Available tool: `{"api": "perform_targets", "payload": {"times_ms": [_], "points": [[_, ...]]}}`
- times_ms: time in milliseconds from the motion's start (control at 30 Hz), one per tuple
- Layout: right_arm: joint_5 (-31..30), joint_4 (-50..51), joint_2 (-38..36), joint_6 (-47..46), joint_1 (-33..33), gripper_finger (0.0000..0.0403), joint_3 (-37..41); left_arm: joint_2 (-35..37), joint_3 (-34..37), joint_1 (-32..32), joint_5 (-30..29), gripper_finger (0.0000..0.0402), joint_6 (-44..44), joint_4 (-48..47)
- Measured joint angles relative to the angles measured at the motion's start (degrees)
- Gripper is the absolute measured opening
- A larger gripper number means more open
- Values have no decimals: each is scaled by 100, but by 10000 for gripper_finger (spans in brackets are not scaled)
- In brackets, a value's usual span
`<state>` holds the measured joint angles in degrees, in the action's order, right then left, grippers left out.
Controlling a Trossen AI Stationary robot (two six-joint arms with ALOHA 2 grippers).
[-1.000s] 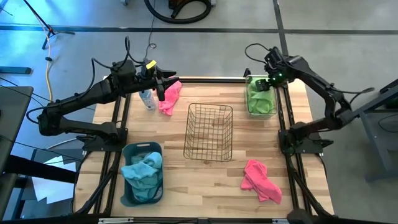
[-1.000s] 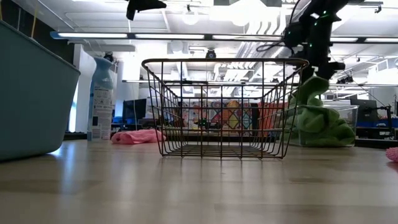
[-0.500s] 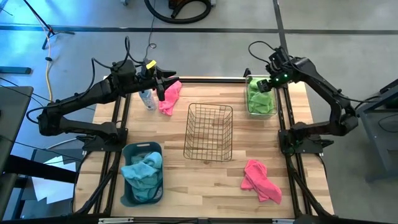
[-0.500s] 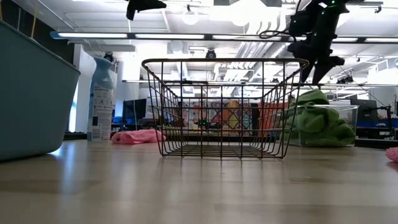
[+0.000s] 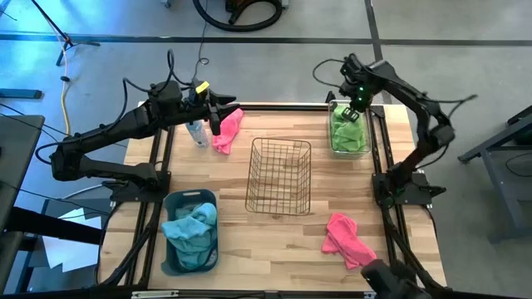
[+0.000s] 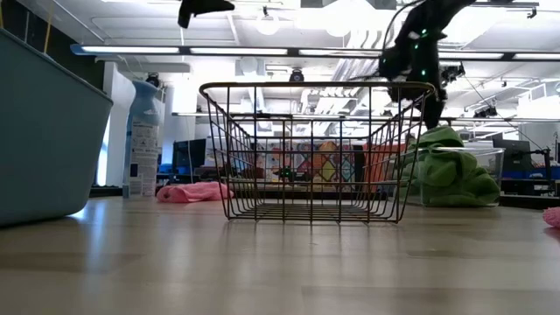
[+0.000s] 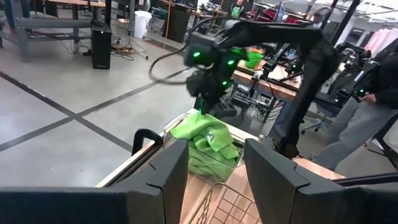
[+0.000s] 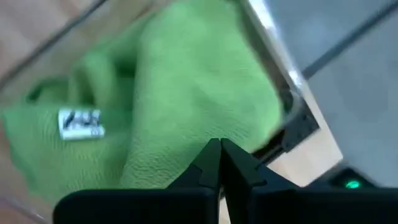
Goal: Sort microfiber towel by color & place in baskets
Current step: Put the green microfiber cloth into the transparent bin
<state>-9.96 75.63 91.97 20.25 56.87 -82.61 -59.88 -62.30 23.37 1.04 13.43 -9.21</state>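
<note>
- On my far left, near the front edge of the table (image 5: 283,237), I see the grey-blue plastic tub (image 5: 190,230) holding crumpled teal towels (image 5: 192,227).
- My left pincer (image 5: 218,116) hangs over the back left of the table, its fingers (image 7: 165,174) spread apart and holding nothing.
- Just beside it, a pink towel (image 5: 226,129) lies on the table next to a pale blue spray bottle (image 5: 196,131).
- The copper wire mesh basket (image 5: 280,176) stands in the middle of the table, nothing visible inside.
- A second pink towel (image 5: 349,241) lies loose at front right, well apart from all containers.
- At back right, the clear plastic bin (image 5: 350,131) holds green towels (image 5: 347,130).
- My right pincer (image 5: 356,105) hovers above that bin's back edge, fingertips (image 8: 219,163) pressed together with nothing gripped, clear of the green cloth.
</note>
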Motion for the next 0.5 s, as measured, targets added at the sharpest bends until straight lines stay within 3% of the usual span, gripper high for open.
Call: {"api": "perform_targets", "payload": {"times_ms": [200, 300, 500], "points": [[319, 429, 429, 1184, -156, 2, 141, -2, 0, -71, 2, 145, -2, 0], [615, 47, 480, 1213, -189, 1, 397, 0, 0, -71, 2, 145, -4, 0], [617, -734, 480, 1457, -209, 0, 1112, -2, 0, -69, -22, 145, -7, 0]]}}
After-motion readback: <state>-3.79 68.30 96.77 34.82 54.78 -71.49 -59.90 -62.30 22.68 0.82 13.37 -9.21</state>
